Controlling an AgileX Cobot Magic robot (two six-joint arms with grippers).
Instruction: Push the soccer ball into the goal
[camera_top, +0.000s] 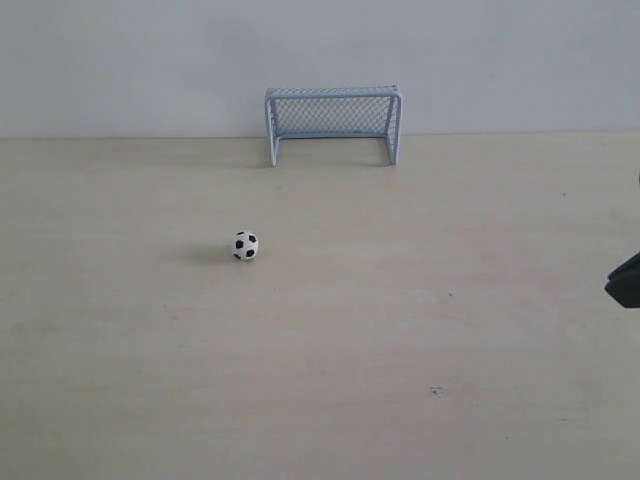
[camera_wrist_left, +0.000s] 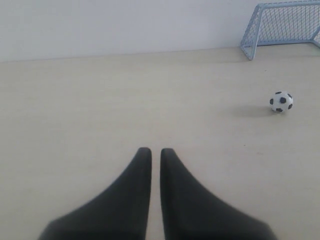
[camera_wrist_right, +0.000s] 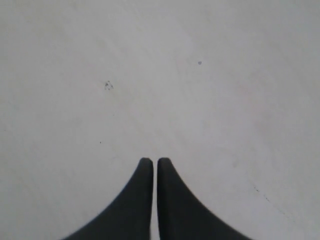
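Soccer ball (camera_top: 245, 246) at rest on the pale table (camera_top: 420, 340), in front of the goal (camera_top: 333, 93), well apart from it and slightly left of its left post. The goal stands upright at the table's far edge against the wall (camera_top: 120, 60), mouth facing my exterior camera. On my left wrist feed, the left gripper (camera_wrist_left: 155, 150) has its fingers drawn nearly together on nothing, the ball well clear. The right gripper (camera_wrist_right: 150, 160) is likewise pressed together, empty, above speckled tabletop.
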